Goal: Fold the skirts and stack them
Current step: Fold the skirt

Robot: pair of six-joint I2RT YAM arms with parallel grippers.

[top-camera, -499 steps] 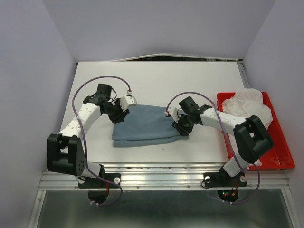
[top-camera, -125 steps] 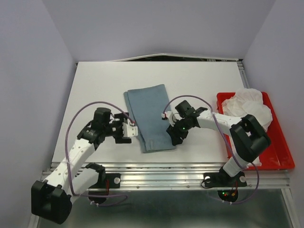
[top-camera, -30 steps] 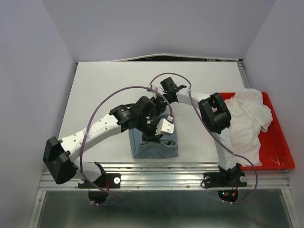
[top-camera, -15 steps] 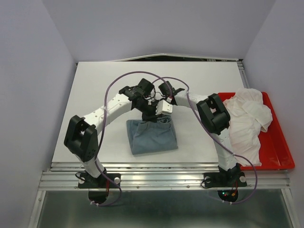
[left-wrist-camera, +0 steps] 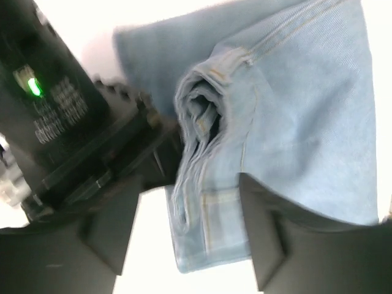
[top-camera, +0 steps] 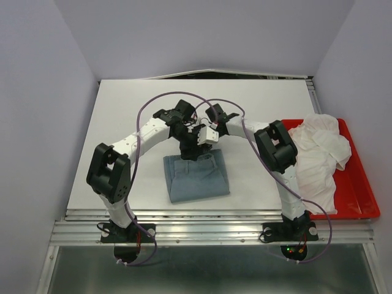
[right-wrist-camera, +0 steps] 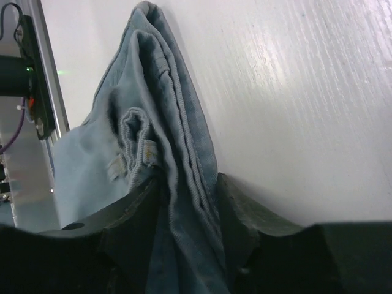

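Note:
One light-blue denim skirt (top-camera: 199,180) lies folded into a thick rectangle at the front middle of the table. Both grippers are at its far edge. My left gripper (top-camera: 192,152) is open, and the layered waistband edge (left-wrist-camera: 208,122) stands between its jaws with a white gap on the left side (left-wrist-camera: 190,180). My right gripper (top-camera: 205,146) is partly open around the bunched seam folds (right-wrist-camera: 153,122) of the same edge (right-wrist-camera: 187,184). That far edge is raised a little off the table. The arms hide part of it from above.
A red plastic tray (top-camera: 361,202) stands at the right edge of the table. A crumpled white cloth (top-camera: 318,147) fills it and hangs over its near left side. The left arm's purple cable loops over the far middle of the table.
One second ago the left arm reached over the bundled skirt near the front. It has swung to the far edge beside the right gripper. The skirt now lies flatter and squarer.

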